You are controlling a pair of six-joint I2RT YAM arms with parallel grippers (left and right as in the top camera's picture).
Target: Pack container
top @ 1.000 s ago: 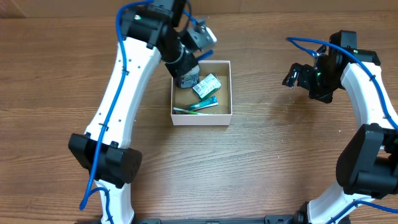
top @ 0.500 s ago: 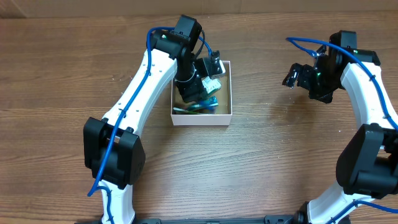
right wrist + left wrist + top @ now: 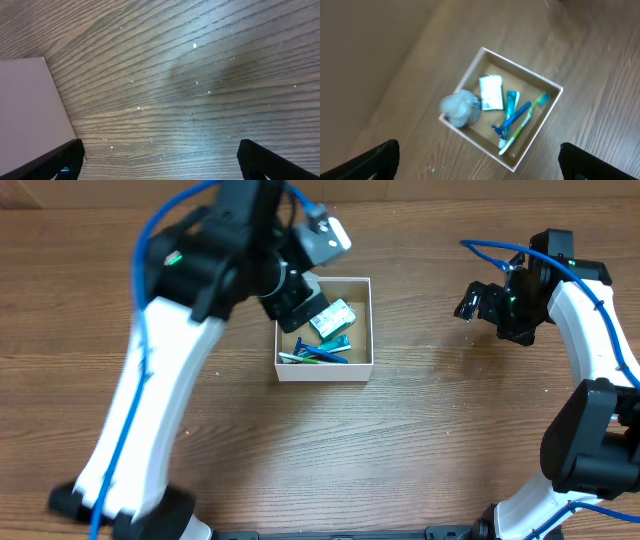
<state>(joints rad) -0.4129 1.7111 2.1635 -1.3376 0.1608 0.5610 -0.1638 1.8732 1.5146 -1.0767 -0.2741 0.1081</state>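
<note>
You see the container [image 3: 323,372] lying square and upright on the counter [image 3: 420,440]. Its walls are white, its bottom brown.

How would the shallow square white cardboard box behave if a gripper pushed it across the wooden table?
The square white cardboard box probably slides easily: it looks light and sits flat on the wooden table. Low and wide, it seems unlikely to tip. Its thin walls may flex, and the loose blue razor inside could shift.
</note>
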